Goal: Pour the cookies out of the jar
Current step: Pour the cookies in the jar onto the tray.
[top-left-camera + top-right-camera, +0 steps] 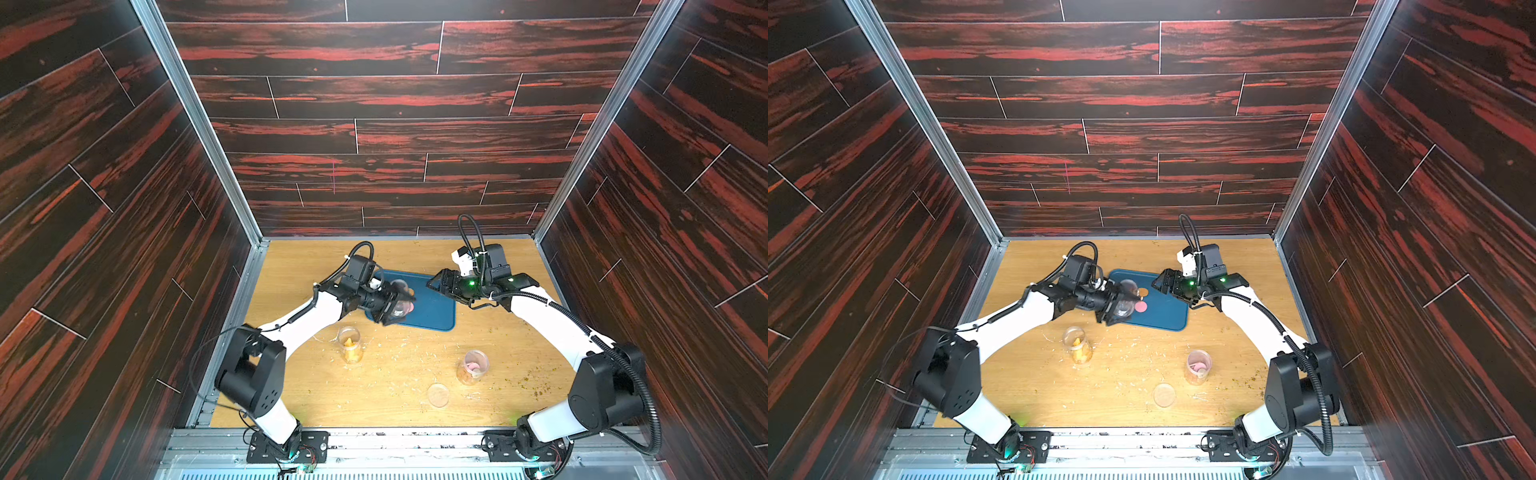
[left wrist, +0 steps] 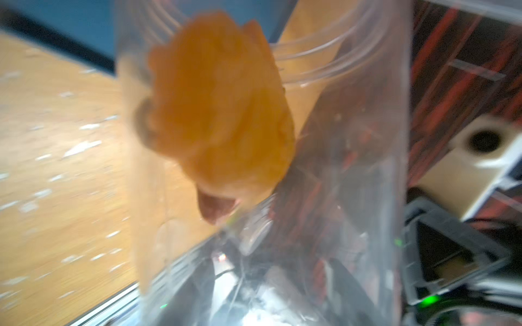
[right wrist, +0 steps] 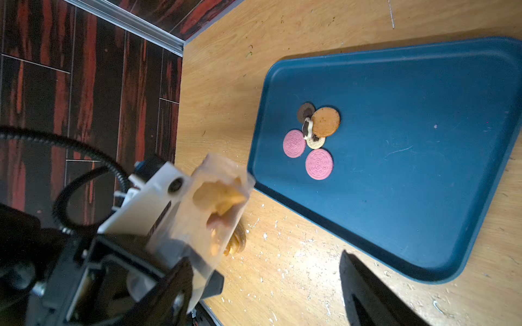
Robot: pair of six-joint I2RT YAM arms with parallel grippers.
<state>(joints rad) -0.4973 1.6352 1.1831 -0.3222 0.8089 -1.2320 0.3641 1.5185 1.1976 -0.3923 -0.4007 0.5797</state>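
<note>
Clear jar (image 3: 197, 214) clamped in my left gripper (image 1: 397, 307), tipped right over on its side, mouth aimed at the blue tray (image 3: 423, 183). A blurry clump of orange and yellow cookies (image 2: 214, 107) sits inside, up near the mouth. Six loose cookies (image 3: 313, 138) lie on the tray, bunched close together: two pink rounds, one golden-brown, one dark, one pale, one black-and-white tipped on edge.

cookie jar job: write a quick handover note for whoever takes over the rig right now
left gripper: shut on the jar, tilted with its mouth at the blue tray's edge.
right gripper: open, empty, raised near the tray.
done: several cookies lie on the tray.
left to do: orange cookies are inside the held jar; a yellow-cookie jar and a pink-cookie jar stand upright nearby.
</note>
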